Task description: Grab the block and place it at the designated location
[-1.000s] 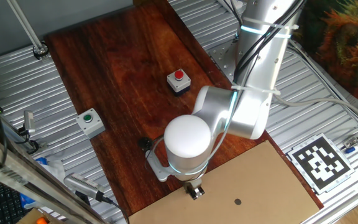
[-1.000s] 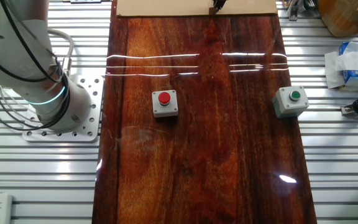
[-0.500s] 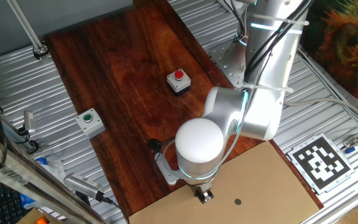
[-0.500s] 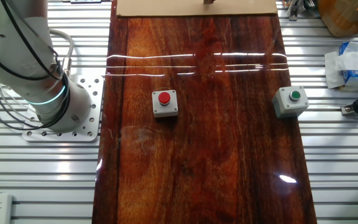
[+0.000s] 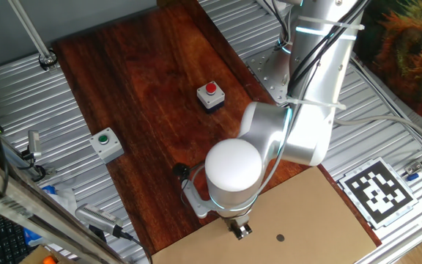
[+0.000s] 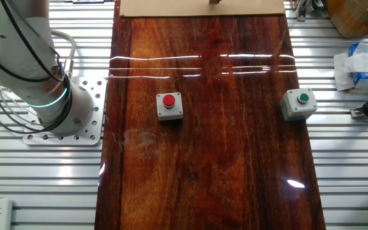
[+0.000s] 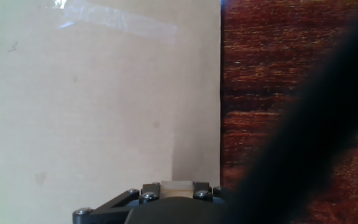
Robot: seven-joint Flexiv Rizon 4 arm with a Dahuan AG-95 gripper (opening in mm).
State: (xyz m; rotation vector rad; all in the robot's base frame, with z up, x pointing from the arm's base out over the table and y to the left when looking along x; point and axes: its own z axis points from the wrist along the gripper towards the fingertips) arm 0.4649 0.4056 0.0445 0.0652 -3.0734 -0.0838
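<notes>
Gripper (image 5: 237,229) clamped on the block (image 7: 176,188), over the cardboard sheet (image 5: 321,220).

In the hand view the small light-tan block sits pinched between the gripper's metal jaws at the bottom edge of the frame, with pale cardboard filling the ground beneath it and the sheet's straight edge running just beside it, where the dark wooden tabletop (image 5: 138,95) begins. From one fixed view the gripper hangs near the sheet's edge that borders the wood, and the designated location (image 5: 280,237), a dark dot on the sheet, lies near the gripper but apart from it, on the side toward the black-and-white tag (image 5: 378,192). Away from the sheet, the red-button box (image 5: 210,94) stands on the wood, and the green-button box (image 5: 106,143) stands by the tabletop's edge.
</notes>
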